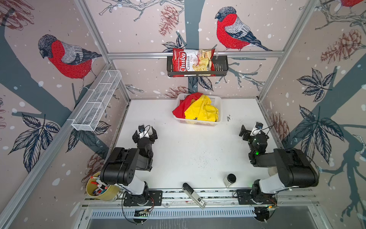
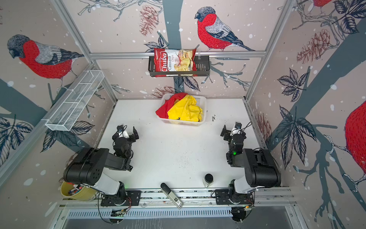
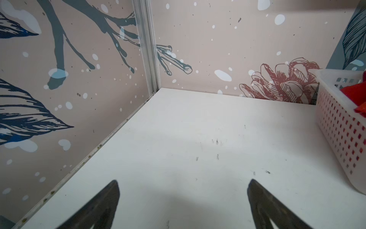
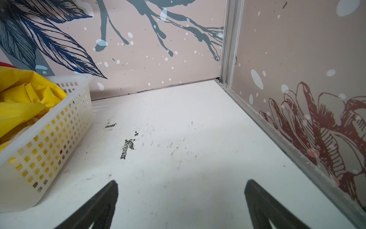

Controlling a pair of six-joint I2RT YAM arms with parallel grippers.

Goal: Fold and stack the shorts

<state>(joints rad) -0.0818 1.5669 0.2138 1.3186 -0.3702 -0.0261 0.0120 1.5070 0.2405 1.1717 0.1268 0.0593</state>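
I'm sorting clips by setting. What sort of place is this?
Probably a robot test cell, not a real room: left arm and right arm bolted to a rail by a white table, aluminium frame holding bird-print walls, a basket of red shorts and yellow shorts.

One pair of yellow shorts [image 1: 202,111], one pair of red shorts [image 1: 178,110]; one basket [image 1: 198,124]; one chips bag [image 1: 190,61]; one black rack [image 1: 220,65]; one wire shelf [image 1: 97,101]; one jar [image 1: 230,179]; one marker cup [image 1: 108,195]

Yellow shorts [image 4: 21,99] in white basket [image 4: 65,126]
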